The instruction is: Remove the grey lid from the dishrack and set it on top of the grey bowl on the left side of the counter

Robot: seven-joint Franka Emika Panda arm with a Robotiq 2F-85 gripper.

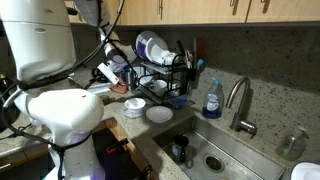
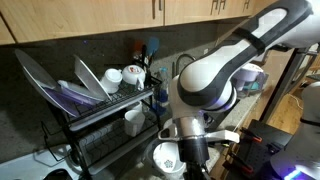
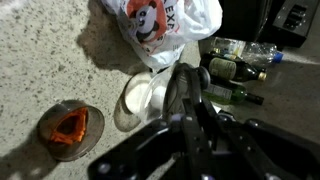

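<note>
1. Your pincer (image 3: 188,80) is nearest the lens, rising dark from the bottom edge of the wrist view over the speckled counter (image 3: 60,70). Its two fingers stand close to one another with only a thin slit between. They most likely pinch something thin.
2. Grey lid (image 3: 148,92): the paler round disc just left of the fingertips, its right edge running beneath them. Contact with the fingers cannot be made out.
3. Grey bowl (image 3: 124,115): a second round rim, overlapped by the lid and lying below and left of the fingertips. The two pale rounds are hard to separate, so read these two labels with caution.
4. Dishrack (image 2: 95,115): black wire, two tiers, standing to one side of your pincer and apart from it in both exterior views. Large discs lean upright in its upper slots, and white mugs (image 2: 113,75) sit on the upper tier.
5. Small bowl with an orange piece (image 3: 70,128): farther left of the pincer, apart from the pale pair.
6. Plastic bag with red print (image 3: 160,22): straight ahead of the fingertips. Bottles (image 3: 235,70) are grouped ahead and to the right.
7. Sink (image 1: 215,160), faucet (image 1: 240,105) and blue soap bottle (image 1: 212,100): beyond the dishrack from your pincer.
</note>
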